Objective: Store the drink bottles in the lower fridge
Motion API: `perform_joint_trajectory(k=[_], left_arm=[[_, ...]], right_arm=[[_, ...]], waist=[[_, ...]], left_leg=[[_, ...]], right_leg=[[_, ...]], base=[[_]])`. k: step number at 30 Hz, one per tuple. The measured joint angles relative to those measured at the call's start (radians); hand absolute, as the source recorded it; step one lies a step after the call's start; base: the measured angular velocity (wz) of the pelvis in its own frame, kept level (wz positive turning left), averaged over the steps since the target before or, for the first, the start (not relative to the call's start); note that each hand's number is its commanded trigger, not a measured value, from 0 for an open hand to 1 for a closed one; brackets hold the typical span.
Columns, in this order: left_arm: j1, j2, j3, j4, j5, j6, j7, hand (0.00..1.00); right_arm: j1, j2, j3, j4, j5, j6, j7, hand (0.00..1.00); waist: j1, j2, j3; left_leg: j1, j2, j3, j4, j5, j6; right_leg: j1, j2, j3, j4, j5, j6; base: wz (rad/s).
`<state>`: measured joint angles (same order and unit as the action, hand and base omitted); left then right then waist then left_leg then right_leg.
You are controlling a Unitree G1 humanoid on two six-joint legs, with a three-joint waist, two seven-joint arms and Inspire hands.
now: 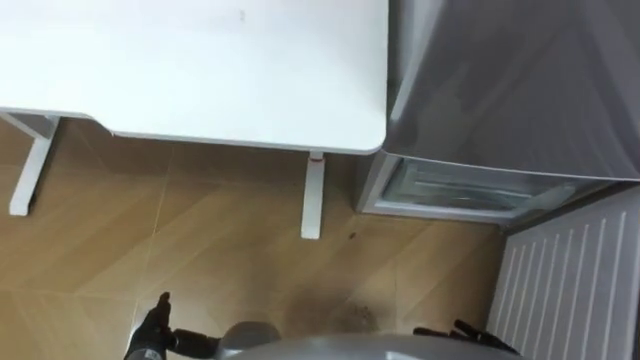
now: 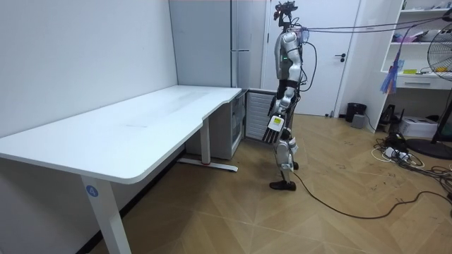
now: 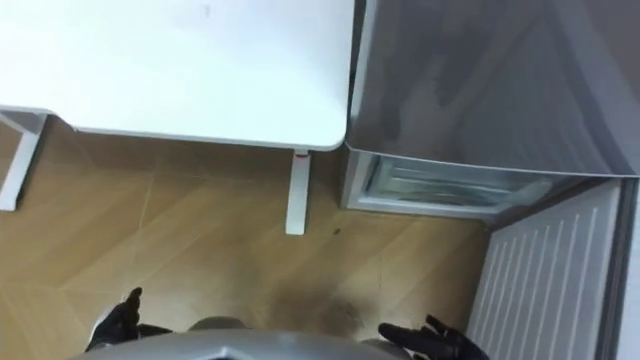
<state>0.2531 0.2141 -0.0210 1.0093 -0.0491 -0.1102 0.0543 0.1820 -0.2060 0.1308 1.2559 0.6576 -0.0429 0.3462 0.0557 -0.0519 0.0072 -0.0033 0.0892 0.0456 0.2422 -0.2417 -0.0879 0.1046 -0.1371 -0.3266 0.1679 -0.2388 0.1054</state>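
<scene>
Drinks were in neither hand: left hand (image 1: 155, 325) and right hand (image 3: 432, 342) hung loosely spread at the bottom edge, and the open lower fridge (image 1: 440, 210) lay centre-right, up-frame of the nearer right hand.

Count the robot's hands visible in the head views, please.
2. The left hand is at the lower left over the floor; the right hand is at the lower right, near the open lower fridge.
</scene>
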Motion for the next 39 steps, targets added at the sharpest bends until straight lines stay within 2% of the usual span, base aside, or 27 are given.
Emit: perform_joint_trajectory(k=[7, 13, 17, 20, 22, 23, 25, 29, 32, 33, 34, 35, 36, 37, 38, 39], left_arm=[[-0.004, -0.009, 0.020, 0.034, 0.010, 0.001, 0.021, 0.00], [-0.005, -0.011, 0.034, 0.034, 0.022, 0.001, 0.025, 0.00], [-0.023, -0.013, 0.038, 0.032, 0.022, -0.003, 0.024, 0.00], [-0.027, -0.014, 0.038, 0.030, 0.023, -0.008, 0.024, 0.00], [-0.026, -0.014, 0.047, 0.032, 0.044, -0.010, 0.023, 0.00], [-0.026, -0.015, 0.052, 0.032, 0.056, -0.012, 0.023, 0.00], [-0.023, -0.015, 0.061, 0.026, 0.085, -0.024, 0.024, 0.00], [-0.016, -0.017, 0.082, 0.021, 0.104, -0.027, 0.022, 0.00], [-0.010, -0.019, 0.123, 0.023, 0.134, -0.028, 0.026, 0.00], [-0.008, -0.022, 0.126, 0.022, 0.146, -0.030, 0.031, 0.00], [0.011, -0.019, 0.140, 0.024, 0.164, -0.036, 0.041, 0.00], [0.016, -0.013, 0.153, 0.024, 0.169, -0.036, 0.045, 0.00], [0.020, -0.012, 0.181, 0.043, 0.173, -0.033, 0.048, 0.00], [0.021, -0.012, 0.168, 0.043, 0.168, -0.033, 0.045, 0.00], [0.020, -0.013, 0.152, 0.041, 0.166, -0.034, 0.042, 0.00], [0.019, -0.016, 0.127, 0.026, 0.165, -0.038, 0.040, 0.00]], right_arm=[[-0.008, 0.013, -0.053, 0.025, -0.020, 0.001, -0.001, 0.00], [-0.015, 0.014, -0.076, 0.015, -0.055, 0.001, -0.030, 0.00], [-0.045, 0.013, -0.117, 0.006, -0.121, 0.000, -0.068, 0.00], [-0.046, 0.010, -0.159, -0.106, -0.161, -0.003, -0.122, 0.00], [-0.059, 0.006, -0.192, -0.185, -0.187, -0.032, -0.158, 0.00], [-0.058, 0.006, -0.201, -0.216, -0.200, -0.033, -0.169, 0.00], [-0.029, 0.006, -0.236, -0.372, -0.253, -0.053, -0.217, 0.00], [-0.014, 0.007, -0.287, -0.607, -0.336, -0.066, -0.301, 0.00], [-0.014, 0.006, -0.335, -0.761, -0.388, -0.114, -0.380, 0.00], [-0.014, 0.007, -0.347, -0.795, -0.411, -0.132, -0.417, 0.00], [-0.014, 0.024, -0.346, -0.846, -0.451, -0.139, -0.449, 0.00], [-0.017, 0.039, -0.345, -0.878, -0.468, -0.141, -0.465, 0.00], [-0.008, 0.050, -0.344, -0.921, -0.473, -0.153, -0.502, 0.00], [0.007, 0.053, -0.351, -0.927, -0.470, -0.154, -0.545, 0.00], [0.009, 0.052, -0.366, -0.928, -0.466, -0.149, -0.566, 0.00], [0.016, 0.051, -0.407, -0.946, -0.466, -0.142, -0.604, 0.00]], waist=[[-0.022, -0.003, 0.0011], [-0.024, -0.005, 0.0042], [-0.037, -0.007, 0.0046], [-0.047, -0.007, 0.0050], [-0.053, -0.007, 0.0045], [-0.054, -0.006, 0.0045], [-0.055, -0.002, 0.0043], [-0.067, -0.006, 0.0041], [-0.076, -0.005, 0.0029], [-0.074, 0.019, 0.0101], [-0.080, 0.037, 0.0057], [-0.082, 0.030, 0.0075], [-0.109, 0.020, 0.0042], [-0.147, -0.001, -0.0015], [-0.155, -0.008, -0.0013], [-0.156, -0.024, 0.0033]], left_leg=[[0.060, 0.000, 0.025, -0.042, 0.000, 0.000], [0.088, 0.001, 0.034, -0.046, 0.000, 0.000], [0.088, 0.001, 0.036, -0.047, 0.000, 0.000], [0.096, 0.001, 0.043, -0.047, 0.000, 0.000], [0.113, 0.001, 0.046, -0.050, 0.000, 0.000], [0.118, 0.002, 0.046, -0.054, 0.000, 0.000], [0.127, 0.002, 0.046, -0.064, 0.000, 0.000], [0.135, 0.001, 0.050, -0.078, 0.000, 0.000], [0.151, 0.011, 0.027, -0.084, 0.002, 0.003], [0.174, 0.032, -0.028, -0.095, 0.007, 0.011], [0.181, 0.084, -0.082, -0.095, 0.006, 0.010], [0.169, 0.094, -0.075, -0.080, 0.006, 0.010], [0.126, 0.101, -0.041, -0.033, -0.007, -0.005], [0.090, 0.067, -0.016, -0.018, -0.017, -0.005], [0.072, 0.039, -0.014, -0.029, -0.021, 0.002], [0.019, -0.017, 0.000, -0.064, -0.007, 0.023]], right_leg=[[0.017, 0.002, 0.052, -0.001, 0.000, 0.000], [0.018, 0.003, 0.095, -0.001, 0.001, -0.001], [0.015, 0.004, 0.105, 0.000, 0.001, -0.001], [0.014, 0.004, 0.117, 0.000, 0.001, -0.001], [0.018, 0.005, 0.139, 0.001, 0.001, -0.001], [0.020, 0.006, 0.142, 0.001, 0.001, -0.001], [0.022, 0.007, 0.163, 0.004, 0.001, -0.001], [0.013, 0.008, 0.177, 0.005, 0.001, -0.001], [-0.022, 0.018, 0.197, 0.061, 0.001, -0.001], [-0.074, 0.038, 0.196, 0.150, -0.006, -0.029], [-0.118, 0.121, 0.270, 0.107, -0.019, -0.087], [-0.134, 0.163, 0.303, 0.019, 0.024, -0.106], [-0.128, 0.179, 0.302, -0.008, 0.128, -0.118], [-0.117, 0.157, 0.309, -0.012, 0.130, -0.120], [-0.109, 0.145, 0.337, -0.017, 0.130, -0.119], [-0.100, 0.122, 0.392, -0.020, 0.128, -0.116]], base=[[-0.16], [-0.24], [-0.05], [-0.14], [-0.25], [-0.17], [-0.12], [-0.15], [-0.23], [-0.73], [-0.89], [-0.67], [0.00], [0.32], [0.46], [0.19]])
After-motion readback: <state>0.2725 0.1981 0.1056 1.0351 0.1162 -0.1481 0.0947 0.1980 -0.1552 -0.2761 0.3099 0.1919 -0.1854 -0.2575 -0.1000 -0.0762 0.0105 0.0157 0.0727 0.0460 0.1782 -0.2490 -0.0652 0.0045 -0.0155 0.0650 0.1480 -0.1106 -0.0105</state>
